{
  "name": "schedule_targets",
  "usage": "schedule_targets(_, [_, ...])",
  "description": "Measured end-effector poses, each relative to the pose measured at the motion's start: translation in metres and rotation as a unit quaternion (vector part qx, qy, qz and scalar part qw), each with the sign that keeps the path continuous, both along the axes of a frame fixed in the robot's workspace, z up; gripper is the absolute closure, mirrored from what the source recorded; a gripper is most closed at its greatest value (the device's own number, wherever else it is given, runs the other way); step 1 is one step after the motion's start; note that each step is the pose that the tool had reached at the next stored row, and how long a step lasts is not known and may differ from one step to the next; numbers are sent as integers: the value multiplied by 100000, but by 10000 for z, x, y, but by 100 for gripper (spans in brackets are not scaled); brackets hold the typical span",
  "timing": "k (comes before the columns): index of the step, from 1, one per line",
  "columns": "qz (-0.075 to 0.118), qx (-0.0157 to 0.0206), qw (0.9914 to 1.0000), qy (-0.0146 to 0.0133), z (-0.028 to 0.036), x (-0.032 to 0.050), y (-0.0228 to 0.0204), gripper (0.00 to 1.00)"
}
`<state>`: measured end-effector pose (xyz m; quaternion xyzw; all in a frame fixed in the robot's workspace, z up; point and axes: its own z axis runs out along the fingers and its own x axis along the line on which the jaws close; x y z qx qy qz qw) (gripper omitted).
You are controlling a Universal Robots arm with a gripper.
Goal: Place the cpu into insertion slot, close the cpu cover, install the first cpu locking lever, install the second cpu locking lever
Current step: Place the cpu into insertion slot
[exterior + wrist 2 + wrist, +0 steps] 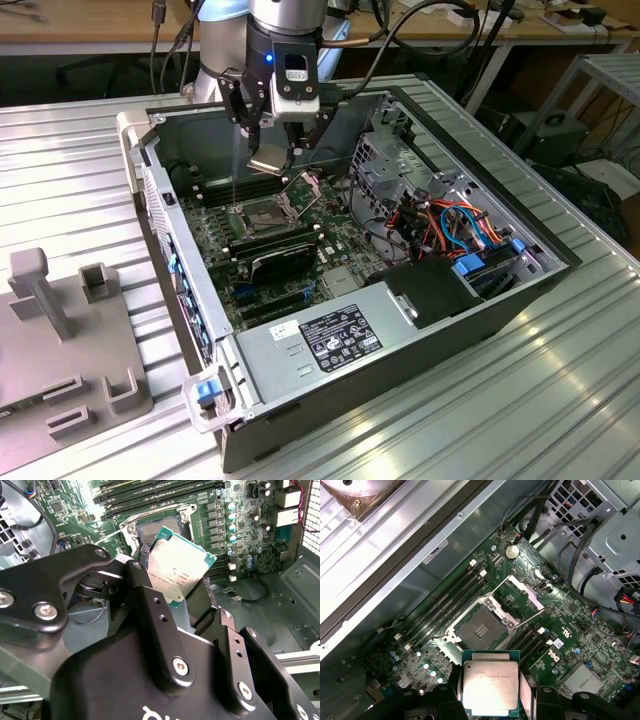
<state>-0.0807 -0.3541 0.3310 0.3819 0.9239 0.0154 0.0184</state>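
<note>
One chip held above an open socket

Gripper (270,150) narrowed onto the cpu (490,687), fingers (449,700) pressing two opposite edges. Chip hangs clear of the board, in the upper centre of the exterior view. Slightly oblong part, so it has a long axis. Silvery lid faces the first wrist camera, with a green rim around it. In both wrist views its edges sit turned against those of the socket. Small grey print on the lid, too fine to read.

Beyond it, the insertion slot (481,629) lies bare, dark pin field showing. The cpu cover (520,592) stands swung open from one edge of the slot. A thin wire lever (525,622) runs slantwise beside the slot.

Farther off, at lower centre of the exterior view, a white label (335,338) sits on the grey box at the near end of the computer case (470,335). Its print is not legible.
</note>
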Motion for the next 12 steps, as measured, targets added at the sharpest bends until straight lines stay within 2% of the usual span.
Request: schedule_targets(12, [-184, 2, 100000, -1, -1, 0, 0, 45])
